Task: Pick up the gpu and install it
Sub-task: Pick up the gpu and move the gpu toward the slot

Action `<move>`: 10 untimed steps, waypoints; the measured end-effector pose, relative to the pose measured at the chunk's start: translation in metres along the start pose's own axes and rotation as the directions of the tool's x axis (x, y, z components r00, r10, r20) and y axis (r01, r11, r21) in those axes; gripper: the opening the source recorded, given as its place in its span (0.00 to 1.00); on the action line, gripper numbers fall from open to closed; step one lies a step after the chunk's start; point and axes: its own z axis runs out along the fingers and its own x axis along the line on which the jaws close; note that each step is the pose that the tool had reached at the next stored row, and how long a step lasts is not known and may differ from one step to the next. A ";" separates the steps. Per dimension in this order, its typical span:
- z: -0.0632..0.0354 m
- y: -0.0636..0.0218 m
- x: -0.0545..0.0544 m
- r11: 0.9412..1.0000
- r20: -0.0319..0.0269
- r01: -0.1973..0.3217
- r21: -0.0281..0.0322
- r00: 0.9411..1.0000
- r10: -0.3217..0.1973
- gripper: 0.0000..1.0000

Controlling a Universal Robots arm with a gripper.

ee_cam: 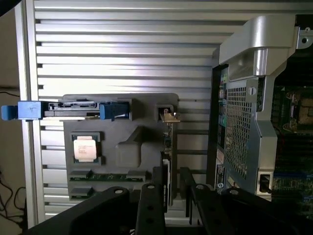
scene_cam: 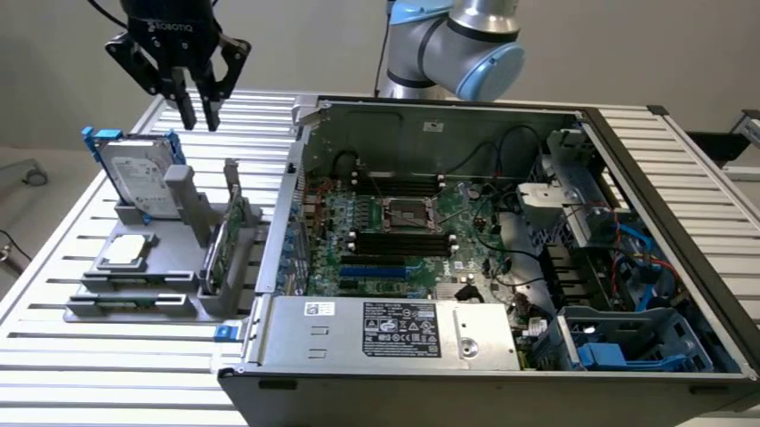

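The gpu stands on edge in a slot of the grey holder, its green board and metal bracket upward, beside the open computer case. My gripper hangs high above the gpu, well clear of the card, its fingers open with a narrow gap and nothing between them. In the wrist view the gpu appears as a thin strip running toward the gap between my dark fingers, far below my gripper.
A silver hard drive in a blue frame stands at the holder's far end. A square CPU chip and memory sticks lie in the holder. The case's motherboard lies exposed. Everything rests on a slatted aluminium table.
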 end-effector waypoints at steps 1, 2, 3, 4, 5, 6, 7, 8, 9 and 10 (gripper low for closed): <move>0.0004 0.0000 0.000 1.000 0.000 0.000 0.000 1.000 0.000 0.29; 0.0020 -0.0004 0.000 1.000 0.000 0.000 0.000 1.000 0.000 0.36; 0.0039 -0.0016 0.000 1.000 0.000 0.000 0.000 1.000 0.000 0.36; 0.0056 -0.0032 0.000 1.000 0.000 0.000 0.000 1.000 0.000 0.36; 0.0075 -0.0049 0.000 1.000 0.000 0.000 0.000 1.000 0.000 0.36; 0.0094 -0.0065 0.000 1.000 0.000 0.000 0.000 1.000 0.000 0.36; 0.0112 -0.0080 0.000 1.000 0.000 0.000 0.000 1.000 0.000 0.36; 0.0132 -0.0097 0.000 1.000 0.000 0.000 0.000 1.000 0.000 0.36; 0.0150 -0.0113 0.000 1.000 0.000 0.000 0.000 1.000 0.000 0.36; 0.0168 -0.0129 0.000 1.000 0.000 0.000 0.000 1.000 0.000 0.36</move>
